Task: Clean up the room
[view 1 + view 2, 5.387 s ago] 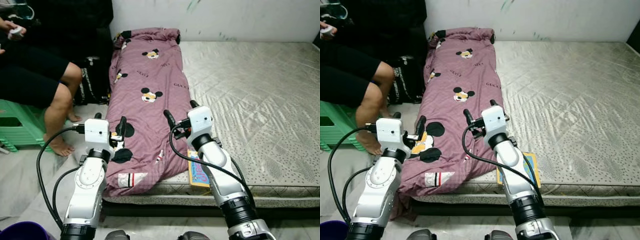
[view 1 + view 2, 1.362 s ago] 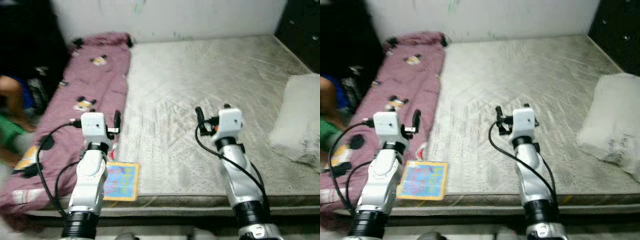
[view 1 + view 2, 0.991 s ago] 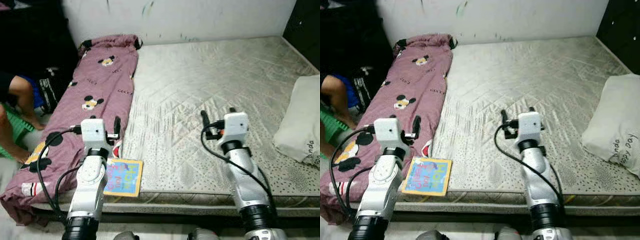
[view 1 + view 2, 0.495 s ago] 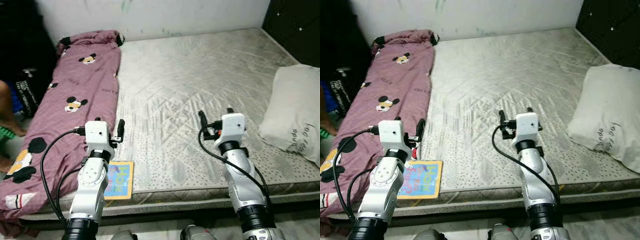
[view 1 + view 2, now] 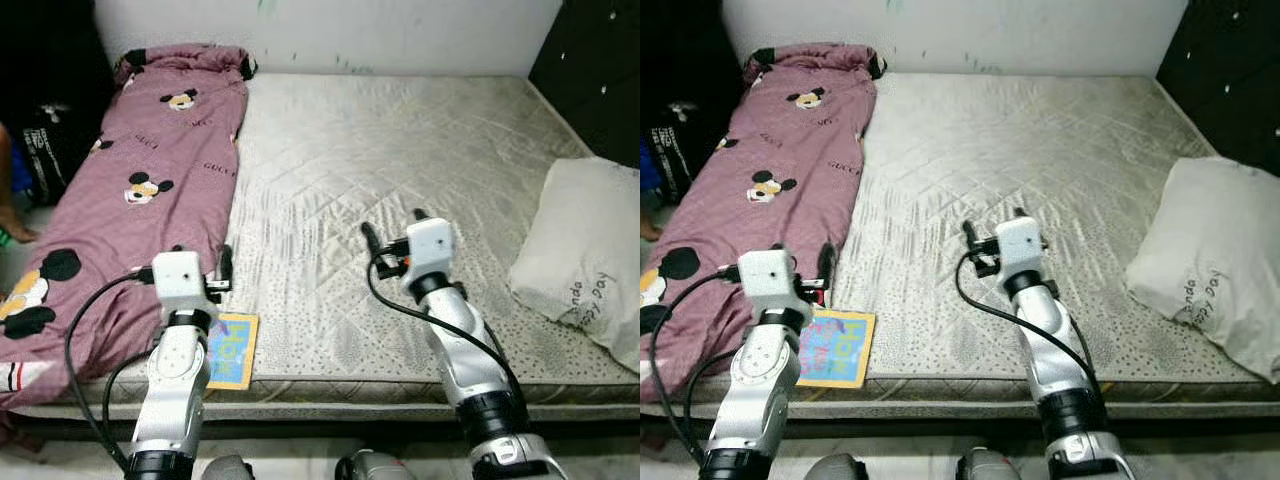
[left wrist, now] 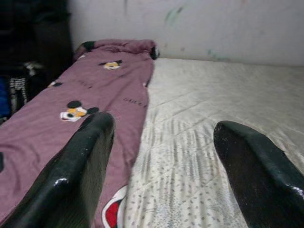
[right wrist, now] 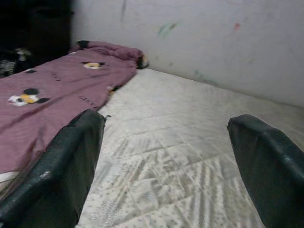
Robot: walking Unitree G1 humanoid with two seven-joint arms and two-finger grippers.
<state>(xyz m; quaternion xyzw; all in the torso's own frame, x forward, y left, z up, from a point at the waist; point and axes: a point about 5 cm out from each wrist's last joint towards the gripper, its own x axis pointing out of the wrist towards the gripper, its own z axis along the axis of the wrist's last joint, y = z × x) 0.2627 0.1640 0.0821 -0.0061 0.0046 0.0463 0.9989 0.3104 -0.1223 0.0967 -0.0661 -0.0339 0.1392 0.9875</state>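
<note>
mattress (image 5: 400,150): bare, quilted, against the wall
blanket (image 5: 130,170): mauve cartoon-mouse print, along its left side
pillow (image 5: 585,260): white, right edge
book (image 5: 232,350): colourful, front edge beside blanket
left gripper (image 5: 205,262): jaws spread, above book
right gripper (image 5: 392,228): jaws spread, over mid-mattress

A bare quilted mattress (image 5: 400,150) lies against a scuffed white wall (image 5: 400,30), dark furniture (image 5: 600,80) beside it.
</note>
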